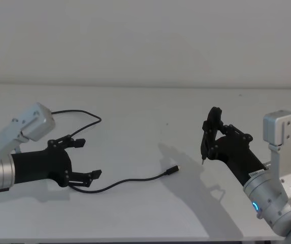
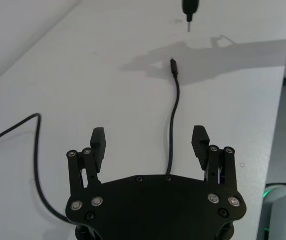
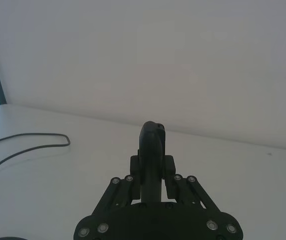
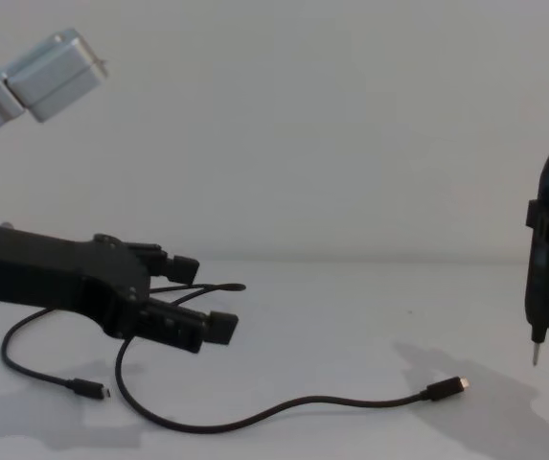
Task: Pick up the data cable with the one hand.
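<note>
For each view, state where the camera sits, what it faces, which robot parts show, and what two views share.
Head view: high, looking down at the table; open left gripper, right gripper holding a pointed tool.
Left wrist view: behind the left gripper, looking along the data cable.
Right wrist view: behind the right gripper, facing the wall.
Chest view: low, looking across the table; left gripper.
Shared: head and chest both show the data cable.
</note>
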Robot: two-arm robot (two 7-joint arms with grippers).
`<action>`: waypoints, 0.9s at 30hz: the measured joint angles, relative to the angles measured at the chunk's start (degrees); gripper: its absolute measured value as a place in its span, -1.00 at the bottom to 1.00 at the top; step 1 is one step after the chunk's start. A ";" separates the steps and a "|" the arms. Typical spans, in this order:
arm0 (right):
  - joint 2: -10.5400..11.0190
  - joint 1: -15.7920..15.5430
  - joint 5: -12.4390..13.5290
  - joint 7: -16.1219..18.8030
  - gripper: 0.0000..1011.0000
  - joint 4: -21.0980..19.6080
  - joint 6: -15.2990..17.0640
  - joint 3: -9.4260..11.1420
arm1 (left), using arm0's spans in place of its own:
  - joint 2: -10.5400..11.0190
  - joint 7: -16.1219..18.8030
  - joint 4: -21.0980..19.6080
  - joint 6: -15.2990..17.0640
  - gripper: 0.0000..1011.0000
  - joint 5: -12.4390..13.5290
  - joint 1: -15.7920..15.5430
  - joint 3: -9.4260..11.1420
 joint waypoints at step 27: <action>0.00 0.00 0.00 0.00 -0.46 0.00 0.00 0.00 | -5.95 -3.19 9.13 1.96 0.99 3.21 -6.96 7.74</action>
